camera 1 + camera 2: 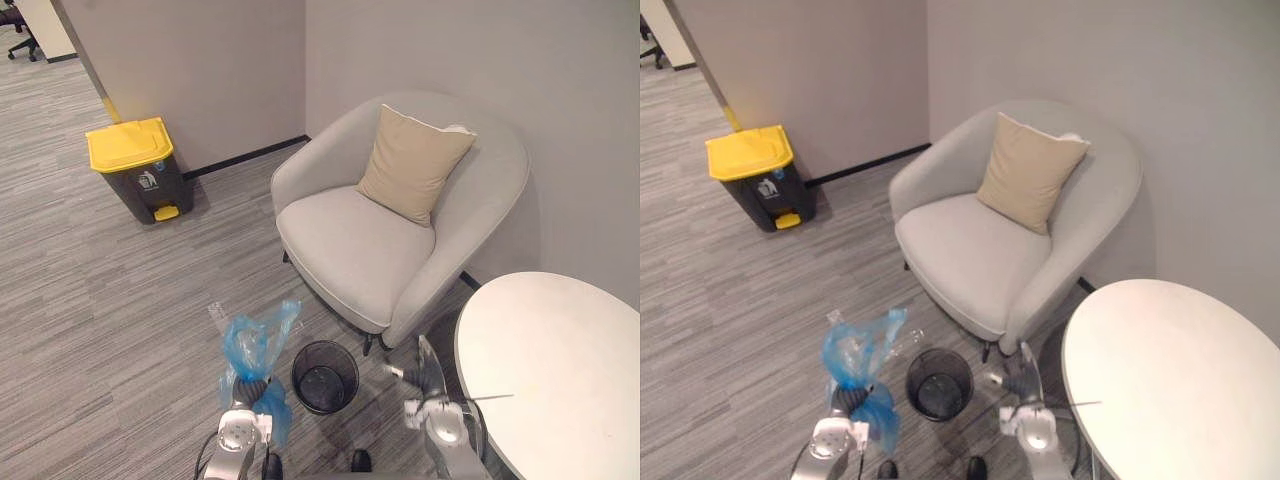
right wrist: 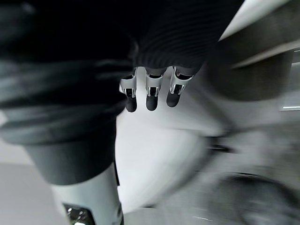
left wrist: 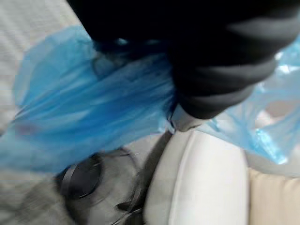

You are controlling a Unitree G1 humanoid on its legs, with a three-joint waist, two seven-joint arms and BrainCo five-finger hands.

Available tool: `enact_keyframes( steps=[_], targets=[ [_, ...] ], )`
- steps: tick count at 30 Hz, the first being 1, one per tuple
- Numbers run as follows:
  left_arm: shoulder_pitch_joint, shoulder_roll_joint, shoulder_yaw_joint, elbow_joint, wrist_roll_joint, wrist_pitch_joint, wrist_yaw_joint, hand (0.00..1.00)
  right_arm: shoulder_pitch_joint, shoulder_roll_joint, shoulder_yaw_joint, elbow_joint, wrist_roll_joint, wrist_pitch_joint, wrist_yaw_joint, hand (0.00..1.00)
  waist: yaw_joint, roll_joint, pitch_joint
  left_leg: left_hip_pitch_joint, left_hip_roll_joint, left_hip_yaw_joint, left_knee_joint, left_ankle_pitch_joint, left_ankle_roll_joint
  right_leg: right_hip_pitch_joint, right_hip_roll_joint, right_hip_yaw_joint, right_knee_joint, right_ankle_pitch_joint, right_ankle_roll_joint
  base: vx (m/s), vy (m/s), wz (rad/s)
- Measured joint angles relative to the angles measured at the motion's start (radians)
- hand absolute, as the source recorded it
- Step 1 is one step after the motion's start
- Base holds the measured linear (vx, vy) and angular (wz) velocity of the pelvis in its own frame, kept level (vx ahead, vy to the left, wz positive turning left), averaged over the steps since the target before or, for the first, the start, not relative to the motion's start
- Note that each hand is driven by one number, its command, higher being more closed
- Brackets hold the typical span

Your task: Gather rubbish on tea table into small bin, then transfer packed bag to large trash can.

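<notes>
The left hand (image 1: pixel 245 392) was closed on the gathered neck of the blue bag (image 1: pixel 255 345), which it held clear of the floor (image 1: pixel 90 300). Just beside the bag stood the small black mesh bin (image 1: pixel 325 346), before the armchair (image 1: pixel 350 250). The right hand (image 2: pixel 151 96) hung empty with relaxed fingers near the white table's (image 1: pixel 560 360) edge. The yellow-lidded trash can (image 1: pixel 135 165) stood against the far wall, well apart.

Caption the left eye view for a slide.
Left hand holds the blue bag beside the small bin; the yellow-lidded can stands by the wall.
</notes>
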Motion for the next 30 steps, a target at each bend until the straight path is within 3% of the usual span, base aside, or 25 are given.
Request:
enact_keyframes(
  steps=[5, 12, 19, 22, 24, 26, 28, 30],
  targets=[
    [0.004, 0.000, 0.035, 0.115, -0.033, 0.000, -0.026, 1.00, -0.002, -0.006, -0.029, 0.168, 0.019, 0.029, 0.011, 0.00, 0.000, 0.006, 0.007, 0.015, -0.003, 0.009, 0.000, -0.003, -0.001, 0.010, -0.004, 0.008, 0.000, -0.009, 0.012, -0.03, 0.004, -0.05],
    [0.026, 0.001, 0.035, 0.160, -0.042, -0.002, -0.043, 1.00, -0.029, -0.008, -0.028, 0.205, 0.022, 0.053, 0.011, 0.00, 0.002, 0.011, 0.040, 0.028, -0.017, 0.044, 0.002, -0.020, 0.006, -0.013, -0.016, 0.052, 0.030, -0.010, 0.025, -0.02, 0.025, -0.15],
    [-0.044, 0.002, 0.034, 0.164, -0.059, -0.002, -0.058, 1.00, -0.108, -0.004, -0.028, 0.225, 0.023, 0.067, 0.010, 0.00, 0.003, 0.005, 0.127, -0.138, -0.026, 0.021, 0.274, -0.127, 0.048, -0.121, -0.054, 0.053, 0.242, -0.085, 0.065, -0.04, 0.045, 0.11],
    [-0.052, 0.002, 0.035, 0.132, -0.058, -0.004, -0.059, 1.00, -0.101, 0.005, -0.029, 0.219, 0.027, 0.069, 0.010, 0.00, 0.003, 0.004, 0.130, -0.154, -0.052, -0.055, 0.313, -0.123, 0.053, -0.157, -0.064, 0.101, 0.648, -0.296, 0.088, 0.02, -0.008, 0.90],
    [-0.047, 0.003, 0.036, 0.113, -0.058, -0.004, -0.058, 1.00, -0.112, 0.008, -0.027, 0.212, 0.034, 0.066, 0.008, 0.00, 0.030, -0.025, 0.112, -0.196, -0.079, -0.086, 0.342, -0.115, 0.046, -0.138, -0.062, 0.148, 0.637, -0.358, 0.066, 0.00, -0.159, 0.68],
    [-0.060, -0.015, 0.034, 0.114, -0.058, -0.004, -0.058, 1.00, -0.137, 0.004, -0.028, 0.180, 0.055, 0.059, 0.003, 0.00, 0.047, -0.010, 0.118, -0.235, -0.075, -0.117, 0.320, -0.077, 0.029, -0.104, -0.047, 0.140, 0.502, -0.377, 0.033, -0.08, -0.146, 0.49],
    [-0.073, -0.045, 0.031, 0.120, -0.058, -0.004, -0.058, 1.00, -0.172, 0.000, -0.030, 0.181, 0.056, 0.051, -0.002, 0.00, 0.049, 0.040, 0.147, -0.256, -0.045, -0.162, 0.273, -0.024, 0.013, -0.091, -0.017, 0.096, 0.419, -0.342, 0.000, -0.18, -0.121, 0.48],
    [-0.077, -0.060, 0.010, 0.121, -0.058, -0.004, -0.058, 1.00, -0.179, 0.000, -0.040, 0.185, 0.056, 0.053, -0.011, 0.00, 0.048, 0.060, 0.162, -0.251, -0.027, -0.190, 0.206, 0.035, -0.003, -0.091, 0.001, 0.050, 0.406, -0.324, -0.017, -0.20, -0.135, 0.57]
  ],
)
